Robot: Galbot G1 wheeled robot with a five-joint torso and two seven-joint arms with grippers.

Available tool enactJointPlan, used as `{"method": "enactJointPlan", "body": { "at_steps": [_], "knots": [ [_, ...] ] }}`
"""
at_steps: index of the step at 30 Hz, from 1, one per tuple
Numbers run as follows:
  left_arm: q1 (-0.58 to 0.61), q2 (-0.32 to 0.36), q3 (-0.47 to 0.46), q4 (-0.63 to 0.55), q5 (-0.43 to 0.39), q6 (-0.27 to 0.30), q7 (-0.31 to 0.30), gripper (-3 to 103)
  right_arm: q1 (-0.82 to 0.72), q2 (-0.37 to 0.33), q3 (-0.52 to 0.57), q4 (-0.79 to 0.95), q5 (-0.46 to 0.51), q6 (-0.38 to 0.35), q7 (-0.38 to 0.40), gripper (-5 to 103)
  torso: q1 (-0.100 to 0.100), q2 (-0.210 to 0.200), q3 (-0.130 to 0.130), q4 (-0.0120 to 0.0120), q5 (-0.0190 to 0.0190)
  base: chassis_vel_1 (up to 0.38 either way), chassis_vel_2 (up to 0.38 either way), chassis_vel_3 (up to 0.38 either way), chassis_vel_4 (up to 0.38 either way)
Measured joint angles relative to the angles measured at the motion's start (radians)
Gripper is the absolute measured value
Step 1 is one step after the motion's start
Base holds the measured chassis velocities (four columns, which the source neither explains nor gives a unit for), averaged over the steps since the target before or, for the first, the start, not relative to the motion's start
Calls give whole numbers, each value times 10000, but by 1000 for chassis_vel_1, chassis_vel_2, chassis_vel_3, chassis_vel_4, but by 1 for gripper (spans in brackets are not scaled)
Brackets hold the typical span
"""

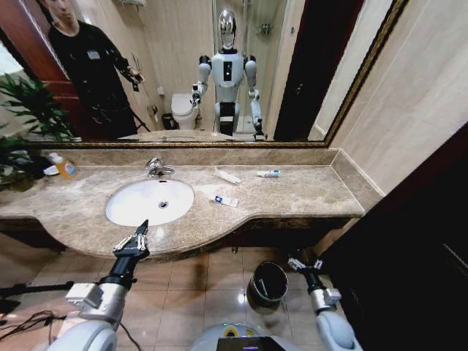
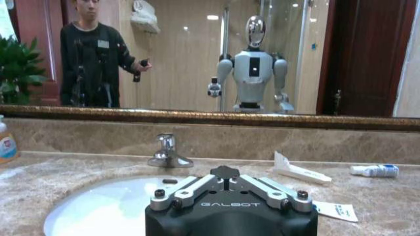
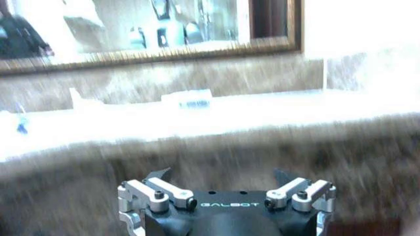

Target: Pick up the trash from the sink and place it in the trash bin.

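Your left tool [image 1: 137, 238] hovered over the front lip of the counter [image 1: 307, 191], just short of the sink [image 1: 149, 202], with its fingers closed to a point and nothing between them. Your right tool [image 1: 303, 265] hung low below the counter edge, beside the trash bin [image 1: 268, 284] on the floor; its fingers stood spread apart and empty.

None of the trash lay in the basin. Three pieces sat on the counter to the right of the tap [image 1: 156, 168]: a white tube [image 1: 227, 176] near the backsplash, a blue-and-white tube [image 1: 268, 173] further right, and a flat white sachet [image 1: 224, 199] just beside the sink rim.

Risks from this position:

- The left tool was closed. Had you descended on the sachet without opening first, the fingertips would probably have pushed it along the marble or into the basin.
- The sachet lay flat and thin; a pinch could have slipped off it.
- All three pieces lay to the right of the left tool. A sideways reach risked clipping the tap or sweeping one tube into another.
- The right tool sat in front of the counter. A reach forward without lifting first could have struck the counter's edge.
- The bin mouth looked narrow; an off-centre release could have dropped the item on the floor.
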Motion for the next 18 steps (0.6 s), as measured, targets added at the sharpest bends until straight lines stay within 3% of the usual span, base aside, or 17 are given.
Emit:
{"method": "enactJointPlan", "body": {
  "at_steps": [7,12,15,18],
  "knots": [
    [0,0,0,0,0,0,0,0,166,-33,-445,2243,-212,-1089,24,100,0,0,0,0,-1,0,0,0,0],
    [0,0,0,0,0,0,0,0,805,-249,-885,2657,-355,-1971,-297,100,0,0,0,2,0,0,0,0,0],
    [0,0,0,0,0,0,0,0,1561,-690,-1169,2641,-365,-2869,-735,100,0,0,1,1,-1,0,0,0,0],
    [0,0,-1,0,0,0,-2,0,2163,-1013,-1360,2265,-361,-3303,-1041,100,0,0,1,2,0,0,0,0,0]
  ]
}}
